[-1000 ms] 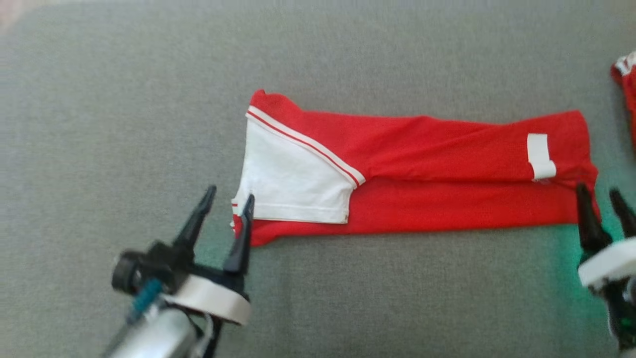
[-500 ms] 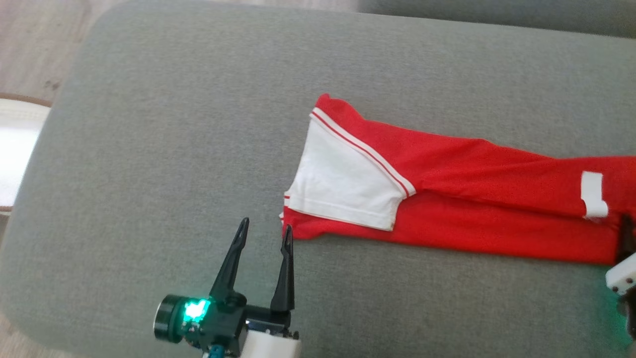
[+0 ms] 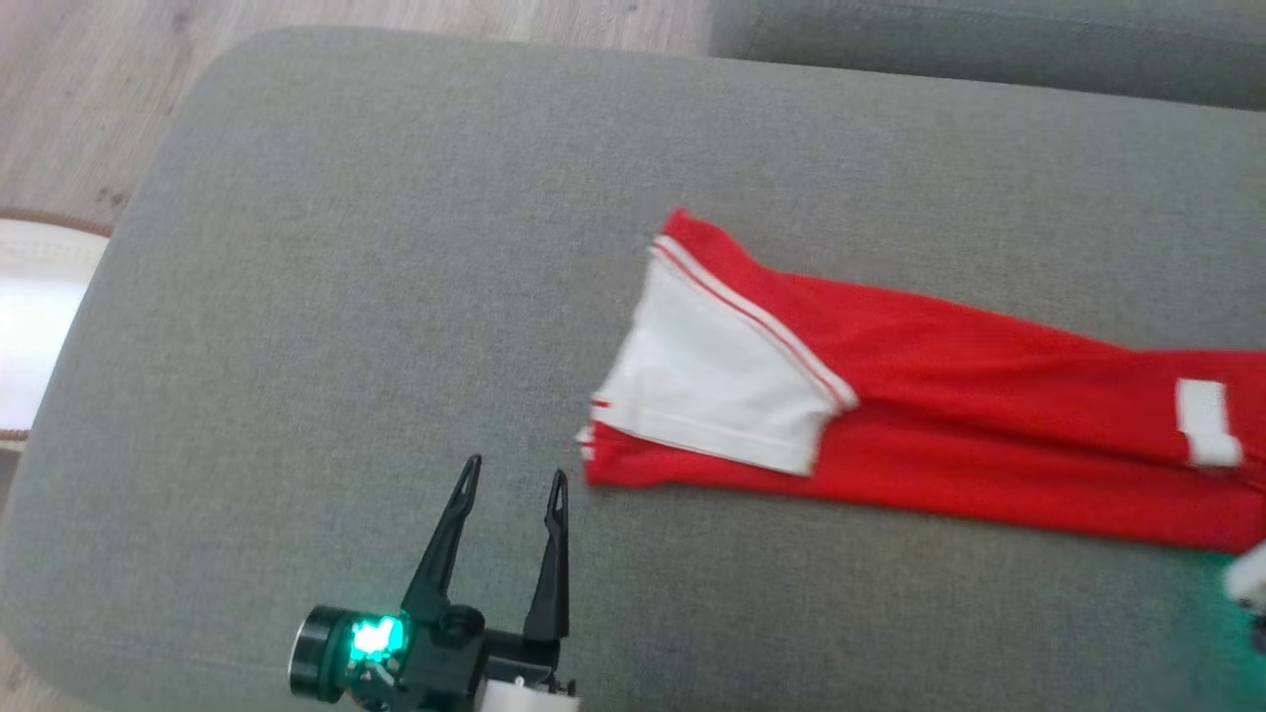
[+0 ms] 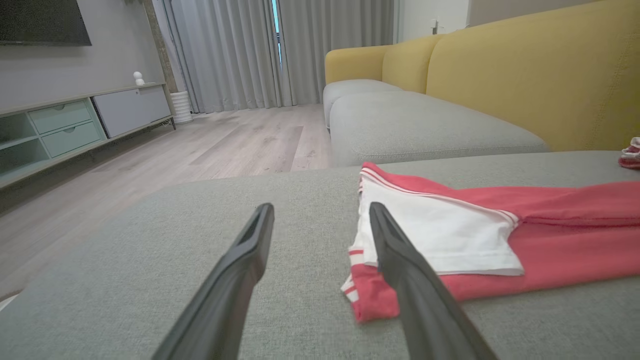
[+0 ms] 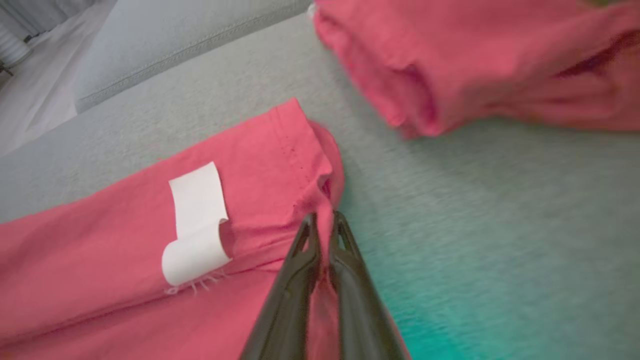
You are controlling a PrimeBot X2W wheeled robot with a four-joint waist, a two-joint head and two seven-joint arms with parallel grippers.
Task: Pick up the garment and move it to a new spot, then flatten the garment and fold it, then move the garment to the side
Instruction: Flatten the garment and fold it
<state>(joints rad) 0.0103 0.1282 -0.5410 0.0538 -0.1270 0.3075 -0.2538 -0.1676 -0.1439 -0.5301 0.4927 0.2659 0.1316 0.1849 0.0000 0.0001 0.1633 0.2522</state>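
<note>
Two grippers: one left and one right, each with two long dark fingers.
Left gripper point(image 3: 515, 468): fingers spread wide with nothing between them, over bare cushion just beside the garment's sleeve end. In the left wrist view point(image 4: 320, 207) one finger crosses in front of the sleeve's edge.
Right gripper point(image 5: 325, 216): fingers pressed together on a raised ridge of red cloth at the garment's other end, just beside the label.
Garment point(image 3: 989, 435): one, red, folded lengthwise into a long strip. It lies flat on the grey cushion, sleeve end toward the robot's left and label end toward its right.
Sleeve point(image 3: 712, 386): one on top, white, with a red-and-white striped trim along its upper seam.
Label point(image 5: 197, 225): one, white, its lower end curled over, loose threads below it.
Second garment point(image 5: 475, 65): one red bundle, blurred, on the same cushion and apart from the strip's end. It is also seen small at the right edge of the left wrist view point(image 4: 631, 155).
Grey cushion point(image 3: 396, 247): the one bearing the garment. The left wrist view shows two more beyond it, three in all.
Sofa back point(image 4: 525, 75): yellow, behind the cushions.
Green light point(image 3: 374, 638): one, lit on the left gripper's body.
Floor point(image 4: 225, 145): pale wood, with one low cabinet point(image 4: 75, 120) along the wall.
</note>
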